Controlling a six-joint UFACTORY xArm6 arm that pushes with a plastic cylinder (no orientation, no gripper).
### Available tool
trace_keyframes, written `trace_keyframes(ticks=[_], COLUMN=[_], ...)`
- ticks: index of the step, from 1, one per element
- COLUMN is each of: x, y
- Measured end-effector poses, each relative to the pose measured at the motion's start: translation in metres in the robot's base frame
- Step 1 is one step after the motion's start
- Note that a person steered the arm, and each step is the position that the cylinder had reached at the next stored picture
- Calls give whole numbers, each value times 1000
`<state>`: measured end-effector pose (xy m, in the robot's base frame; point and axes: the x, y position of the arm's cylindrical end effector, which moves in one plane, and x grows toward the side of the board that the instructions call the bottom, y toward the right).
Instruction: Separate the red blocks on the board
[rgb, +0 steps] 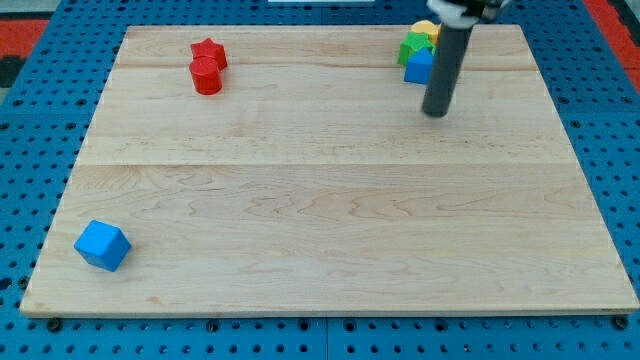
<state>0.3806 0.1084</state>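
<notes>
Wooden board, touching red star and red cylinder stacked top-to-bottom, my tip well right, gripperless.

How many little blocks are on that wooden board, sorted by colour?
Red: 2, a star-shaped block touching a round block at the view's top left
Blue: 2, a cube at the bottom left, another at the top right beside my tip
Green: 1
Yellow: 1
Total: 6

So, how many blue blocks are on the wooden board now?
2. One blue cube sits at the view's bottom left. Another blue block is at the view's top right, beside the green block, partly hidden by my rod. My tip is moving just below it.
</notes>
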Motion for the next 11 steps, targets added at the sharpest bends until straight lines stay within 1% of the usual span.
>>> trace_keyframes(ticks=[2,3,4,5,8,9,11], x=[4,-22,-72,-111,-131,-137,-83], y=[-233,-285,-315,-316,-316,-299,-202])
